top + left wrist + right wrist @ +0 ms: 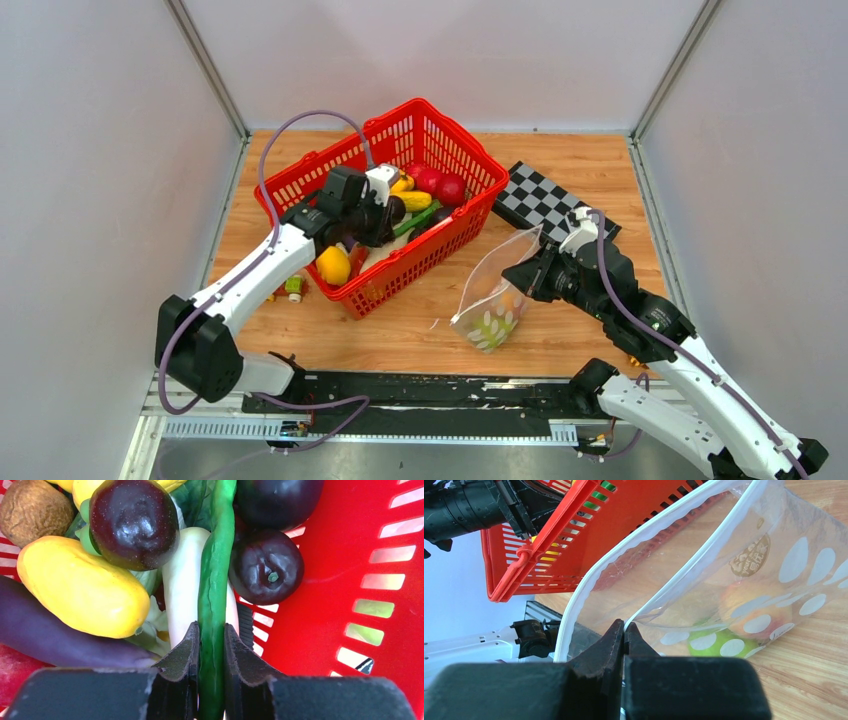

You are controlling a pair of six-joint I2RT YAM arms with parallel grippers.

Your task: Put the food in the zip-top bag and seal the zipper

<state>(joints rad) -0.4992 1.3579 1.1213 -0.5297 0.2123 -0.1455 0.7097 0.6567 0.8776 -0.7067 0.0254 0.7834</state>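
Note:
My left gripper [385, 215] reaches into the red basket [470, 150]. In the left wrist view it [211, 630] is shut on a long green vegetable [215, 565] lying among three dark plums [134, 522], a yellow squash [82, 585], a purple aubergine [45, 635] and a white vegetable [182, 580]. My right gripper [530, 270] holds the dotted zip-top bag [492, 300] up, its bottom on the table. In the right wrist view it [624, 625] is shut on one lip of the zipper [659, 522]. The mouth gapes open. A green fruit [719, 642] and an orange-red one [754, 607] lie inside.
A black-and-white checkerboard [548, 200] lies behind the bag at the back right. Small toy blocks [293, 288] sit on the table left of the basket. A yellow fruit [334, 265] is at the basket's near-left wall. A black rail [430, 390] runs along the near edge.

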